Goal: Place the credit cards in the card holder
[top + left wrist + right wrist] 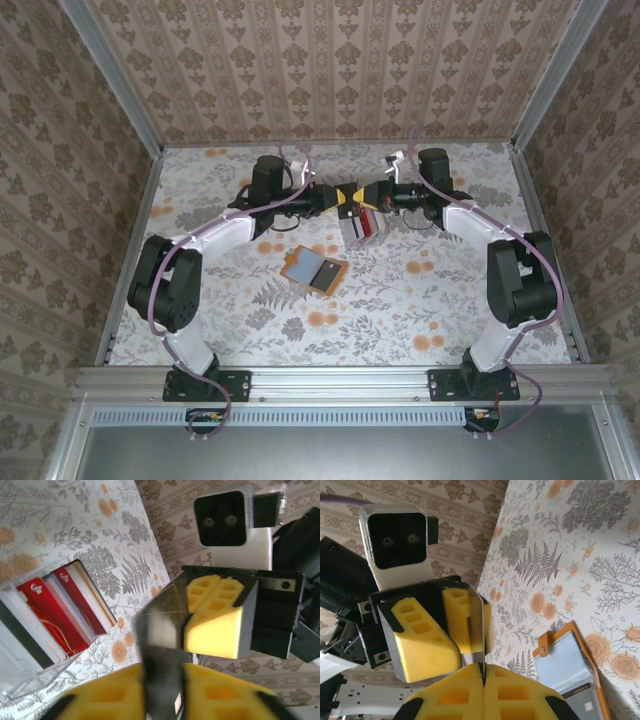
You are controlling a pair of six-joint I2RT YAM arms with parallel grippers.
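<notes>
Above the floral table (450,300), the right gripper (482,667) pinches a grey credit card (162,630); whether the left gripper (164,680) grips it is unclear.

Overhead camera looks down from behind; wrist cameras (222,517) closely face each other.

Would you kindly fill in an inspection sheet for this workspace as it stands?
Surface: floral table, no spills seen.
Job's things: credit cards standing in a clear box; one card between both grippers; orange card holder flat on the table, nearer the bases.
Clutter: nothing seen.
Grippers: right gripper shut on the card; left gripper fingers on either side of it, grip unclear.
Cables: purple cable along each arm.
Surroundings: patterned walls, metal frame.
</notes>
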